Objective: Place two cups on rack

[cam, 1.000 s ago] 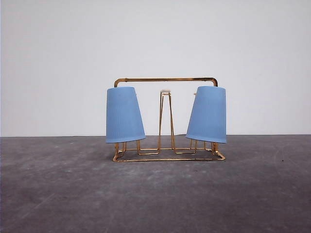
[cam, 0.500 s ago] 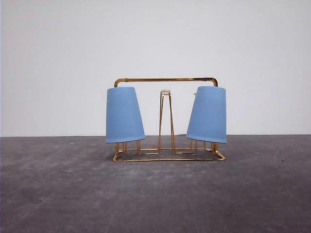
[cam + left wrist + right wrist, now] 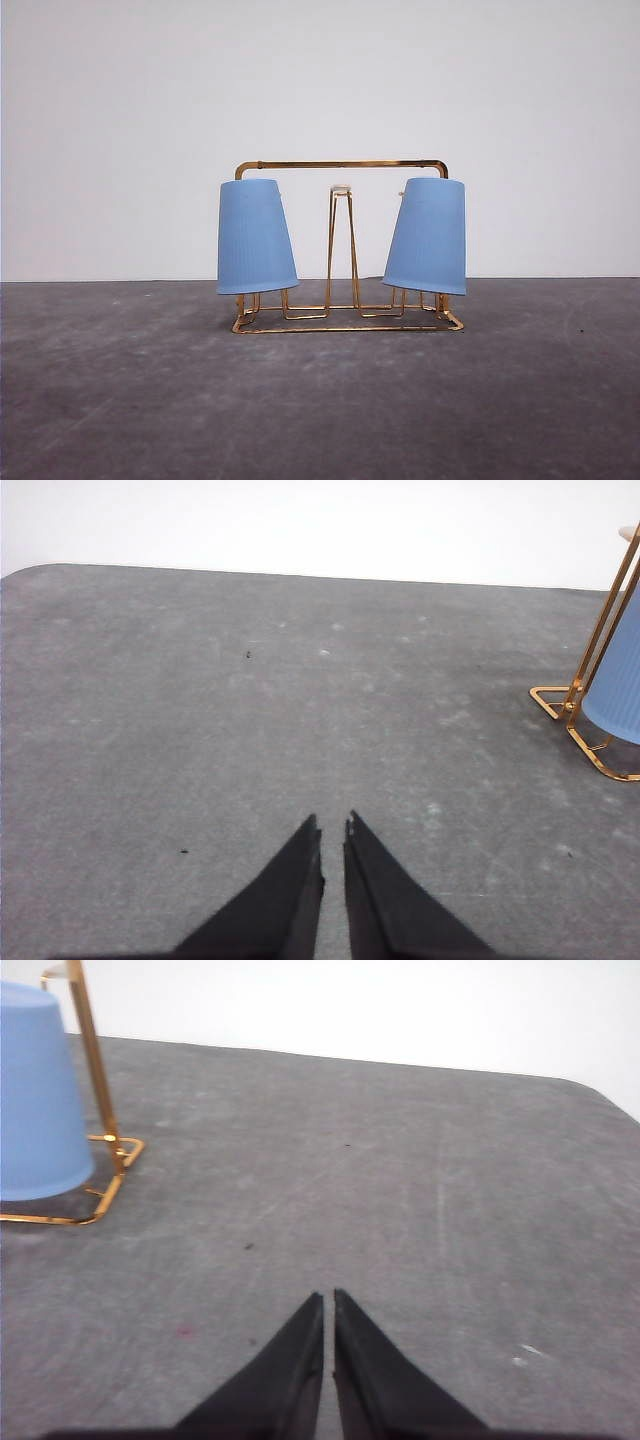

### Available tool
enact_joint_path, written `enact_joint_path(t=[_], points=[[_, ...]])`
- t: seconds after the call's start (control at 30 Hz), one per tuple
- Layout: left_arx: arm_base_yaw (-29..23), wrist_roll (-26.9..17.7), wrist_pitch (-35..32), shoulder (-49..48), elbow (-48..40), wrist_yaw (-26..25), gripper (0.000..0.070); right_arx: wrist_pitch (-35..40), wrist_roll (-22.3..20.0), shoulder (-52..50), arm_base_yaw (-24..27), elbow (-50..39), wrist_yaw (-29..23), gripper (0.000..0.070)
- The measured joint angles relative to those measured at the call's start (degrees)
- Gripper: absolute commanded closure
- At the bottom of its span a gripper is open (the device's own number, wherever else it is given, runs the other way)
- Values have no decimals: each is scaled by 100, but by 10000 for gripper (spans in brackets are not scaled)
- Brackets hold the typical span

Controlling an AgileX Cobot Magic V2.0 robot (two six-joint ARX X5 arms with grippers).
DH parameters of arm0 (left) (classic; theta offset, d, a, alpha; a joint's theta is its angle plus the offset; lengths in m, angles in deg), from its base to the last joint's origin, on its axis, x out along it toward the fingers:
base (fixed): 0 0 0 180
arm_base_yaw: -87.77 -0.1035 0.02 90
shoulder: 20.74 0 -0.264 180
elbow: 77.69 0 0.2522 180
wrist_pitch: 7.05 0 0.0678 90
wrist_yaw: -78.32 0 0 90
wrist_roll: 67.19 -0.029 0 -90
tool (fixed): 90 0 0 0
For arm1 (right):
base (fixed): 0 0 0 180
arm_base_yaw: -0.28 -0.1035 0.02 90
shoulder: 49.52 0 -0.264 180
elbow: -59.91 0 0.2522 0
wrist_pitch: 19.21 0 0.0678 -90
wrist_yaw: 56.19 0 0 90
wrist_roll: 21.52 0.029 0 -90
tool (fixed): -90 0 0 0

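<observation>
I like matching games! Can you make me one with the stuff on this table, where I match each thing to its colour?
Things:
1. cups
2. rack
3. table
4. left gripper

Colours:
A. gold
B. black
C. light blue
D. dark grey

Pairs: 1-C, 2-A, 3-D, 4-B

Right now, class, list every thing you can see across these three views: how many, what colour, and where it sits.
cups: two, light blue, upside down on the rack, one at its left end, one at its right end
rack: one, gold wire, mid-table; its middle prong is bare
table: one, dark grey, under everything
wall: white, behind the table
left gripper: black, shut, above bare table
right gripper: black, shut, above bare table
</observation>
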Motion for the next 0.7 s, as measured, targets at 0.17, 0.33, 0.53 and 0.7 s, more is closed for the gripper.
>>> enact_joint_path(t=[0.17,0.33,0.53,0.7], points=[[0,0,2,2,0,0,677,0,0,0,-162,0,0,684],[0,0,0,2,0,0,677,2,2,0,-185,0,-2,684],[0,0,2,2,0,0,677,2,0,0,-185,0,-2,684],[0,0,2,2,0,0,677,7,0,0,-242,0,-78,684]])
